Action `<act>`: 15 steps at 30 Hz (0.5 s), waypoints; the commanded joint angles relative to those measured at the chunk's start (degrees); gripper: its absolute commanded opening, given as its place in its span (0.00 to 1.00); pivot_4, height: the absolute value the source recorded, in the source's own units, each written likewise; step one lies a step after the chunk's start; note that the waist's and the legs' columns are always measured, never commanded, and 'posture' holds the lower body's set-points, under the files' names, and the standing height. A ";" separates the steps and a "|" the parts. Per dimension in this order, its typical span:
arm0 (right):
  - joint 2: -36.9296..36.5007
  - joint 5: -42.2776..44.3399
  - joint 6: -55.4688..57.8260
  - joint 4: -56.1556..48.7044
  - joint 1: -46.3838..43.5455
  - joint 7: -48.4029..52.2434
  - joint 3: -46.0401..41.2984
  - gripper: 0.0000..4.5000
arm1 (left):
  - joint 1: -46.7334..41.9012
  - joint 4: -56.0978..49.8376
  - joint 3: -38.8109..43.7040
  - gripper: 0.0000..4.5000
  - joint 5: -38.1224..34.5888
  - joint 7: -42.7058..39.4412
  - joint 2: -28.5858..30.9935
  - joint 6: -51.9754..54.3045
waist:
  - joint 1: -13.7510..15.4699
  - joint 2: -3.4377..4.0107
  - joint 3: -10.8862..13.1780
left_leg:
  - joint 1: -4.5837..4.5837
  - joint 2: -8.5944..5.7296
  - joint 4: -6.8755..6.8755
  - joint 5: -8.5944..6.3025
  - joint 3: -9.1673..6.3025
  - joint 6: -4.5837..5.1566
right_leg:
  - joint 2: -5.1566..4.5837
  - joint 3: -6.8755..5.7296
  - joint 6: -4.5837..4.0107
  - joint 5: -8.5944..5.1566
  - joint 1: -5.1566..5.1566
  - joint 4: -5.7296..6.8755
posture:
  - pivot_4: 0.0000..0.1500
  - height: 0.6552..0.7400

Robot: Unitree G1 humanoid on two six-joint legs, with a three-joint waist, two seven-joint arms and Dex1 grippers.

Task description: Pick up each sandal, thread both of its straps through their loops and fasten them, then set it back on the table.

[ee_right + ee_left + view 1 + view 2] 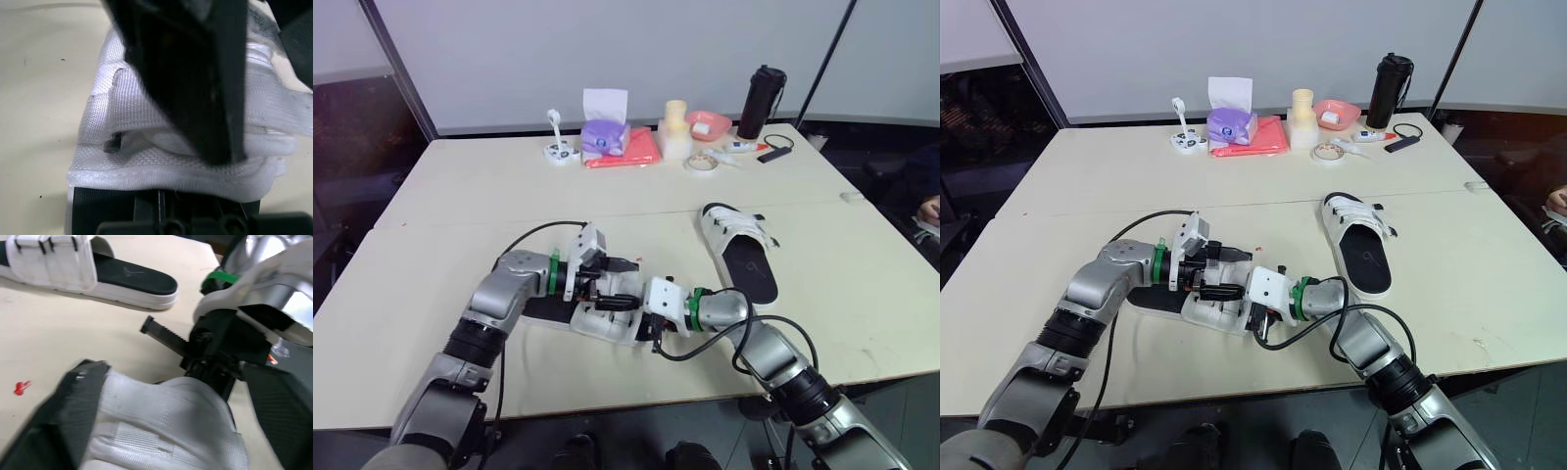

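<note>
Spanning both eye views, the cream table (460,196) carries everything else. The near sandal (607,321), white with a black footbed, lies at the table's front centre, between the two arms. The far sandal (744,255) lies flat to the right of it and well apart, footbed up, with white straps crossing its far end.

The left claw (625,282) reaches in from the left, over the near sandal. The left wrist view shows the sandal's white strap band (166,431) bulging up between the two black fingers (63,416), which are open at its sides. The right claw (188,357) meets the same sandal from the right, just beside the left claw. Its jaws are shut, close by the strap band.

Along the far edge stands a row of smaller things. A red mat (636,149) lies flat with a purple tissue box (605,132) at its left end. A black bottle (762,101) stands upright to the right, and a pink bowl (708,124) sits between the mat and the bottle. A roll of tape (701,163) lies just in front of the bowl. A small red mark (20,387) shows on the tabletop near the left claw.
</note>
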 commanded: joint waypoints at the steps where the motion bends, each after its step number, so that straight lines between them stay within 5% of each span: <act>1: -1.61 -3.80 3.87 4.59 2.81 0.26 2.67 0.00 | -1.57 1.33 0.45 0.98 1.71 1.24 -0.46 -2.29 | 0.02 0.00 0.00 | 0.00 0.00 0.00 0.00 0.00 0.00 | 0.01 0.00 0.01 0.00 0.01 0.00 | 1.00 0.93; 15: -0.98 -4.29 3.11 5.95 1.98 0.08 2.93 0.00 | -11.42 19.35 -1.18 0.98 13.05 8.26 -6.46 -16.30 | 0.10 -0.03 -0.02 | 0.04 -0.01 0.17 0.01 -0.02 -0.01 | 0.10 -0.05 0.08 0.05 0.14 0.00 | 1.00 0.93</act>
